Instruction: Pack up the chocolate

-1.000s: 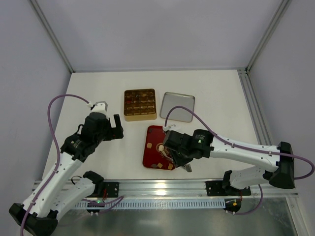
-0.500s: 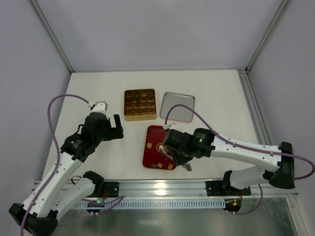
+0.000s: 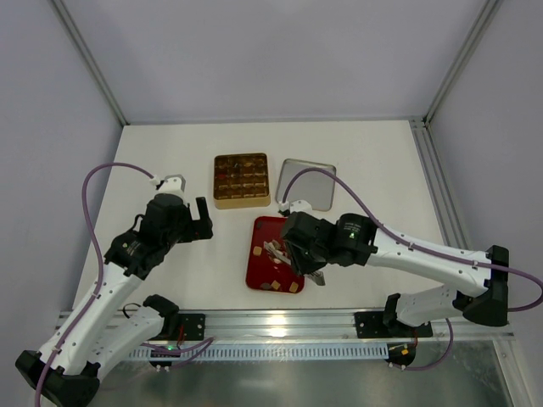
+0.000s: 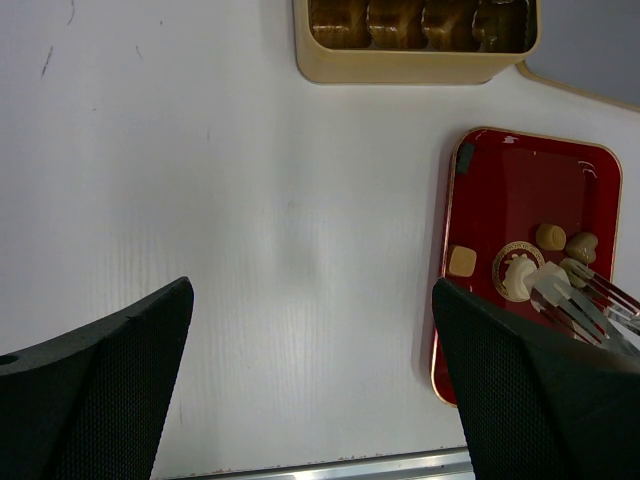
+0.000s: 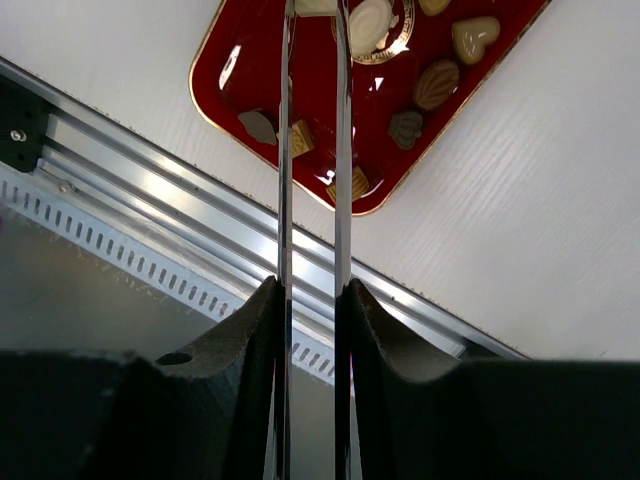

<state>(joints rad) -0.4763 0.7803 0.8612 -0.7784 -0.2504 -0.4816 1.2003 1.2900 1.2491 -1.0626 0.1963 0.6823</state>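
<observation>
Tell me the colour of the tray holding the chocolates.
The tray is red, gold-rimmed; clearest in the left wrist view.

Box point(image 3: 242, 180) sits at the back of the desk point(image 3: 373, 170), lid point(image 3: 305, 184) just to its right. Tray point(image 3: 259, 263) lies in front of them, nearer the arms, with chocolate pieces point(image 4: 549, 236) on it. Right tool point(image 3: 276, 251) is over the tray, one piece between its tips. Left tool point(image 4: 312, 290) is off to the tray's left, above the desk.

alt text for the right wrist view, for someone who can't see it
The right end effector's two thin metal fingers hold a cream chocolate at the frame's top edge. Beneath sits a red tray of assorted chocolates on a white table.
</observation>
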